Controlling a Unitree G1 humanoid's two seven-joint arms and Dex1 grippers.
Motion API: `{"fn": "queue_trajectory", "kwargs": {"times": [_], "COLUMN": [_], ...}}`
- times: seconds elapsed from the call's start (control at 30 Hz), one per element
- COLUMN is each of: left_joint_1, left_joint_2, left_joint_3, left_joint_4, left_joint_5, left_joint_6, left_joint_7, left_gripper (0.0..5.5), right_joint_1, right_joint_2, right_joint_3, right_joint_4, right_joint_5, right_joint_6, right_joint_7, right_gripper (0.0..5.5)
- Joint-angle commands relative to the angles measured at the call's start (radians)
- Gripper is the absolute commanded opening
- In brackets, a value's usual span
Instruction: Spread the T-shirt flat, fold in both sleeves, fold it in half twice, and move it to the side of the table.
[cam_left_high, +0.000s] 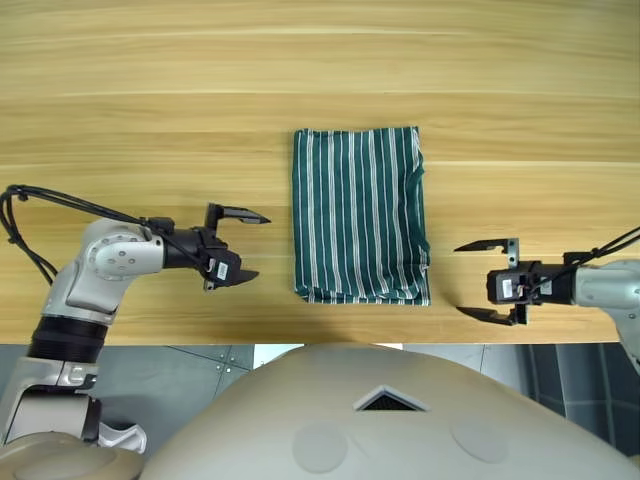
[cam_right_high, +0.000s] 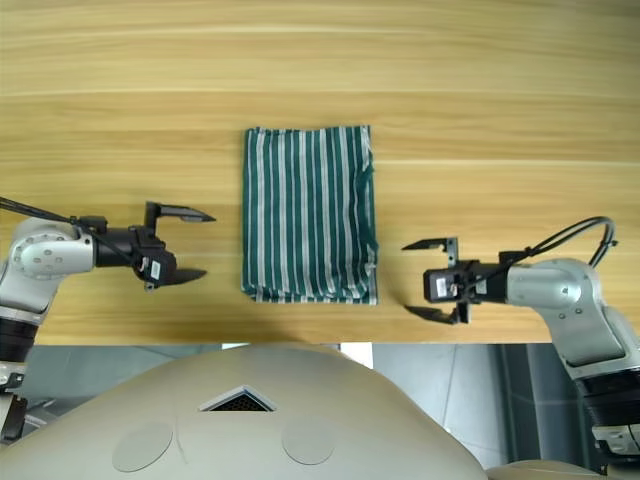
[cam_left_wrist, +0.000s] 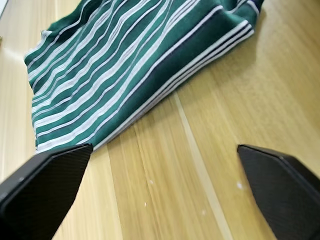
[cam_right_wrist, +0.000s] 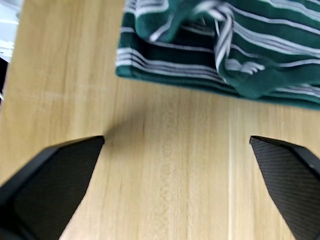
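Note:
The T-shirt (cam_left_high: 360, 215), green with white stripes, lies folded into a tall rectangle on the wooden table (cam_left_high: 300, 70), near its front edge. My left gripper (cam_left_high: 255, 246) hovers just left of the shirt, open, nothing between its black fingers (cam_left_wrist: 45, 180). My right gripper (cam_left_high: 463, 279) sits just right of the shirt's near corner, open and empty too. The left wrist view shows the shirt's folded edge (cam_left_wrist: 150, 75) ahead of the fingers. In the right wrist view the shirt's layered edge (cam_right_wrist: 210, 65) lies beyond the fingertips (cam_right_wrist: 60, 175).
The table's front edge (cam_left_high: 300, 343) runs just behind both grippers, with grey floor below. Bare wood stretches to the far side and to both sides of the shirt.

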Motion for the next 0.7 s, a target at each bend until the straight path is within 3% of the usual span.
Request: {"fn": "queue_trajectory", "kwargs": {"times": [0.03,0.7], "left_joint_1": [-0.003,-0.045], "left_joint_2": [-0.009,-0.003], "left_joint_3": [-0.072,-0.231], "left_joint_4": [0.002,0.035], "left_joint_5": [0.034,-0.032], "left_joint_6": [0.001,-0.004], "left_joint_7": [0.027,0.046], "left_gripper": [5.39,5.39], "right_joint_1": [-0.007,-0.102], "right_joint_2": [0.023,0.090], "right_joint_3": [0.064,0.187], "right_joint_4": [0.012,-0.079], "right_joint_5": [-0.086,-0.128], "right_joint_6": [-0.003,0.032], "right_joint_7": [-0.028,-0.081], "right_gripper": [5.40,5.40]}}
